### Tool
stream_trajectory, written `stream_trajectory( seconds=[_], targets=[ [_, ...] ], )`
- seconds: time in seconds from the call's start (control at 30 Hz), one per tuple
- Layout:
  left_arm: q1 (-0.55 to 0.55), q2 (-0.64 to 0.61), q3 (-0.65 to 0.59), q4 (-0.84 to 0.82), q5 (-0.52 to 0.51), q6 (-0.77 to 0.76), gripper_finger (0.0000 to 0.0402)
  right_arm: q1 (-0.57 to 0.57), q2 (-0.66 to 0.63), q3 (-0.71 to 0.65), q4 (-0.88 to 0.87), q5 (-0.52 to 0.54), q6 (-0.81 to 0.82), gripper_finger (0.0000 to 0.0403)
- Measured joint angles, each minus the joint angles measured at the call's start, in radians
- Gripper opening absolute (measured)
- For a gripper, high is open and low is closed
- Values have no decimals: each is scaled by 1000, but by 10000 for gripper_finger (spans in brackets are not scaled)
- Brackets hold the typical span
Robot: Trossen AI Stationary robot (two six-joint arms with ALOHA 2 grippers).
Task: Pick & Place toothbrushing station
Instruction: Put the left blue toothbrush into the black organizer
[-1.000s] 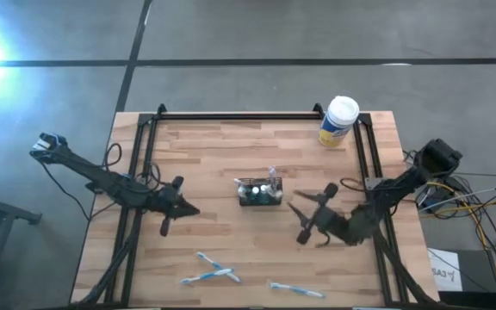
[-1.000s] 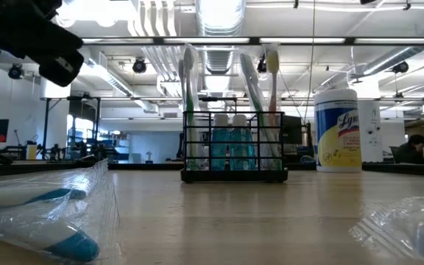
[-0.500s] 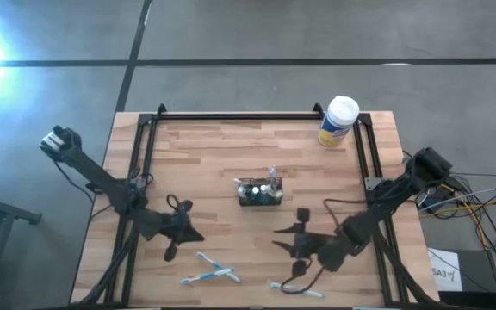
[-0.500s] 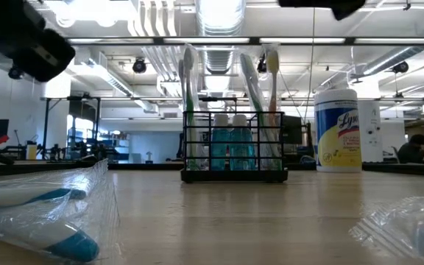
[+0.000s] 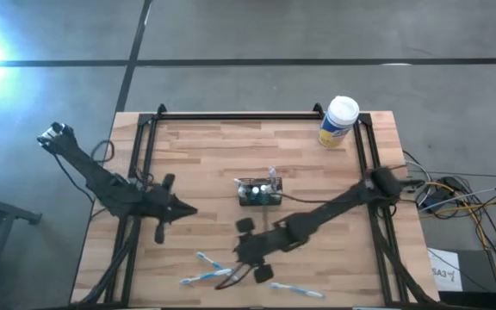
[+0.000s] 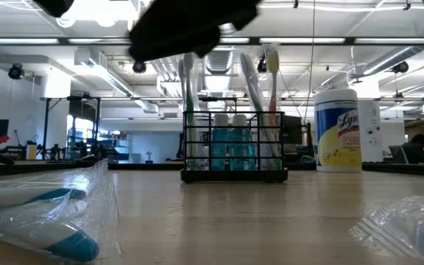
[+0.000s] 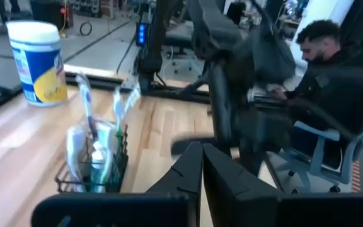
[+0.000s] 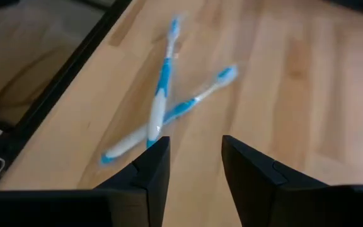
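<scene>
The toothbrushing station (image 5: 259, 191) is a small black wire holder with upright toothbrushes and blue bottles; it stands on its base at mid table (image 6: 234, 151) (image 7: 96, 167). My right gripper (image 5: 233, 257) (image 8: 194, 148) reaches across the table in front of the station. It is open and slants down just short of two crossed, wrapped toothbrushes (image 8: 159, 110) (image 5: 209, 269), touching nothing. My left gripper (image 5: 183, 209) (image 7: 201, 150) hangs shut and empty to the left of the station.
A yellow white-capped canister (image 5: 338, 120) stands at the far right corner. Another wrapped toothbrush (image 5: 295, 288) lies at the near edge, right of the crossed pair. A person sits beyond the table (image 7: 323, 82). Black frame rails (image 5: 140, 172) run along the table's sides.
My right gripper has swung from the station's right side toward the table's near left, tipping downward, and now hangs over the crossed toothbrushes. My left gripper has risen, still shut. The station has kept still.
</scene>
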Motion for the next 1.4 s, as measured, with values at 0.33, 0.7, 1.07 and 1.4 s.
stream_trajectory(
  seconds=[0.33,0.7,1.07,1.4],
  targets=[
    [0,-94,-2,-93,-23,-8,16,-12,338,486,-364,-67,-63,150],
    [0,-68,-4,-112,-26,-20,16,-19,453,684,-612,-152,7,151],
    [0,-42,-4,-110,-26,-10,16,-24,454,646,-618,-108,37,50],
    [0,-41,-4,-111,-20,-10,16,-31,443,658,-627,-97,43,11]
  ],
)
